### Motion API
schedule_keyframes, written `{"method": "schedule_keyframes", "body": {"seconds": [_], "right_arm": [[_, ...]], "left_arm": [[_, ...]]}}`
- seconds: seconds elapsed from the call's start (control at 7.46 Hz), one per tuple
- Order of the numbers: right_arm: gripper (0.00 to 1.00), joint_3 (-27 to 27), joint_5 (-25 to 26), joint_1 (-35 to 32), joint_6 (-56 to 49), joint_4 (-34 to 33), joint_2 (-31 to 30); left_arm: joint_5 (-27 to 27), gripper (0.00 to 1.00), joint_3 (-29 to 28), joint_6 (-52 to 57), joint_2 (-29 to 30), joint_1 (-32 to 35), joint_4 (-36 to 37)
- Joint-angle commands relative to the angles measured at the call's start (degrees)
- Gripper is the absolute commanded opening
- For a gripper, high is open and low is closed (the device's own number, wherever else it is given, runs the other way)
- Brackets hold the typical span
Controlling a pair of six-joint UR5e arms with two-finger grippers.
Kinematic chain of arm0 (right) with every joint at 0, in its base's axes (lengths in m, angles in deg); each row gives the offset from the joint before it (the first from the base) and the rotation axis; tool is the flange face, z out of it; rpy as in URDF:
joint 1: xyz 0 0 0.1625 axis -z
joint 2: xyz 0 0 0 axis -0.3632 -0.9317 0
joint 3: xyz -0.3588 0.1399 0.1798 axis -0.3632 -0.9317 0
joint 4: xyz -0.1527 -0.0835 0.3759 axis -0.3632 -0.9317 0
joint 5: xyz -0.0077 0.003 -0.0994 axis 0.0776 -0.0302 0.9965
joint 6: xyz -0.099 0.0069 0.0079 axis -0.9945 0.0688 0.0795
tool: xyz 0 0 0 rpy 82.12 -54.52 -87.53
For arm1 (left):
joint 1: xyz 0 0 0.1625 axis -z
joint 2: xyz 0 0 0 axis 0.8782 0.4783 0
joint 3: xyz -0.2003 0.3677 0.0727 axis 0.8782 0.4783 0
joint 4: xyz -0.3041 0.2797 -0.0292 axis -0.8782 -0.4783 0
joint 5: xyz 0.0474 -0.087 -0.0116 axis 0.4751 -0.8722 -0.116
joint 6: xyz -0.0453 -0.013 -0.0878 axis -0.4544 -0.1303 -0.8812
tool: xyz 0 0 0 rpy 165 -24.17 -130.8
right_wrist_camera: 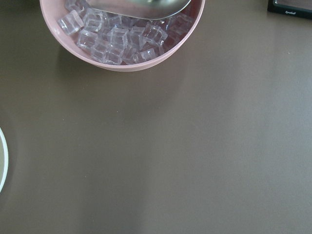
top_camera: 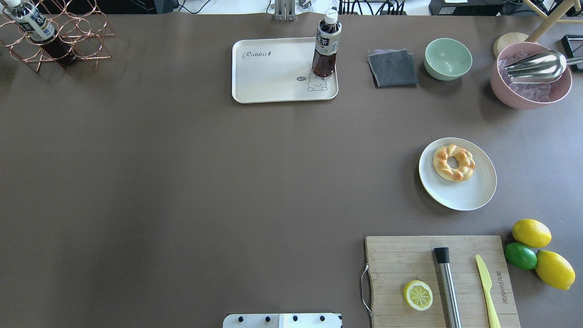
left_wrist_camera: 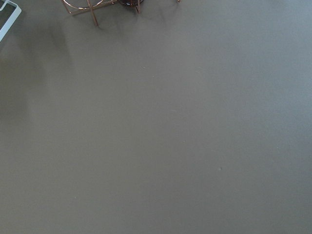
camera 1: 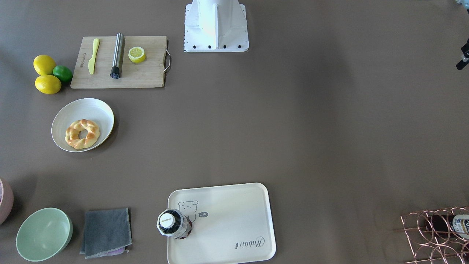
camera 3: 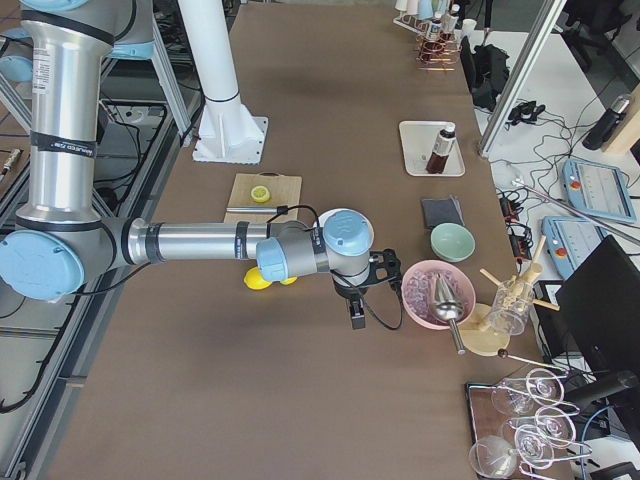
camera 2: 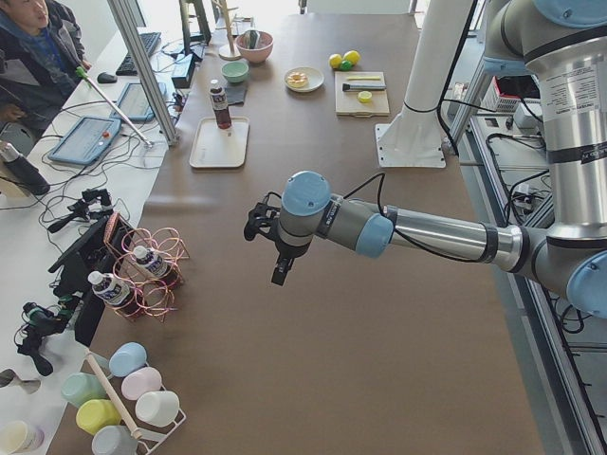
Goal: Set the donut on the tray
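The golden-brown braided donut [camera 1: 82,134] lies in a white round bowl [camera 1: 99,110] on the robot's right side of the table; it also shows in the overhead view [top_camera: 453,162]. The cream-white tray [camera 1: 234,216] with the bear drawing lies at the far middle edge [top_camera: 273,73]. A dark drink bottle [top_camera: 326,45] stands on one corner of it. My left gripper [camera 2: 273,258] hangs above bare table near the left end. My right gripper [camera 3: 357,312] hangs by the pink bowl, beyond the donut's bowl. I cannot tell whether either is open or shut.
A wooden cutting board [top_camera: 410,259] holds a lemon half [top_camera: 417,294], a metal cylinder [top_camera: 448,287] and a yellow knife [top_camera: 486,287]. Lemons and a lime [top_camera: 520,255] lie beside it. A green bowl [top_camera: 447,58], grey cloth [top_camera: 392,67], pink ice bowl [top_camera: 530,93] and copper bottle rack [top_camera: 54,41] line the far edge.
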Motion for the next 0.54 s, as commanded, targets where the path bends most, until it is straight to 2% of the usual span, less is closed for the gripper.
{"method": "schedule_keyframes", "body": {"seconds": [0.0,0.4], "right_arm": [[1.00,-0.05,-0.09,0.00,0.09,0.00,0.24],[1.00,0.03,-0.18,2.89,0.35,0.09,0.32]], "left_arm": [[-0.43,0.97,0.35,-0.11,-0.31,-0.09,-0.04],[0.01,0.97,0.97,-0.28,-0.57,-0.09,-0.04]]}}
